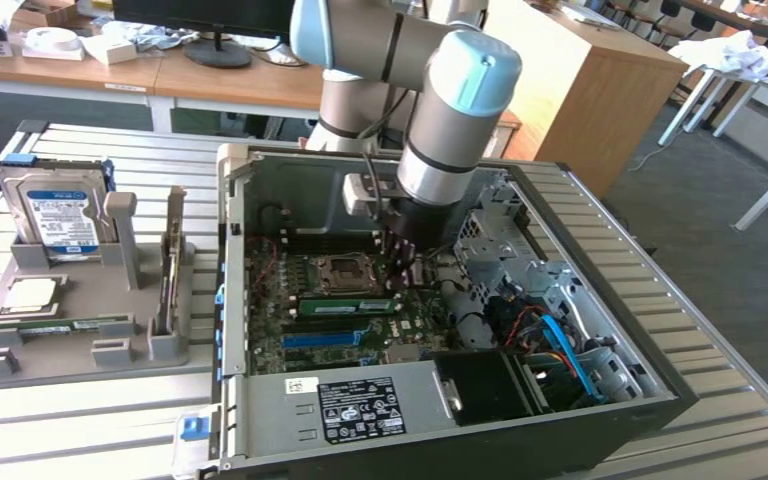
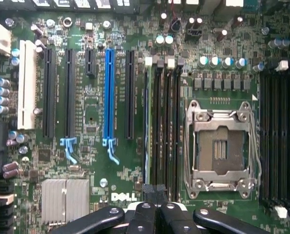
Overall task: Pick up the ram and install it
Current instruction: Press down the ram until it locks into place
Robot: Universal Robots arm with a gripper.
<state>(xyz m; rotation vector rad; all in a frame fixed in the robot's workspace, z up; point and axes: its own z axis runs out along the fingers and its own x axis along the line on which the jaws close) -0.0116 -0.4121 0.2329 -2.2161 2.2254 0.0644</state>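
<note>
While your tool hangs inside the open computer case, its black metal fingers sit pressed together, clenched, nothing visibly between them. In the wrist view the fingertips are directly above the row of long black memory slots beside the square silver CPU socket. One ram stick, thin green board, lies seated in the motherboard just below the socket in the exterior view, close under the tool. A second green stick lies flat in the grey holder tray on the slatted metal surface, well apart from the tool, at the exterior view's left.

Motherboard is glossy dark green, dotted with round silver capacitors, a blue expansion slot among black ones, a white slot, and a ribbed silver heatsink.

Around it: you have the blue-labelled hard drive standing upright in the tray, a square silver processor chip flat below it. The case walls are grey sheet metal; blue and orange cables bunch at the exterior view's right of the board. The light blue and silver arm comes down over the case's top edge and hides part of the board behind it.
</note>
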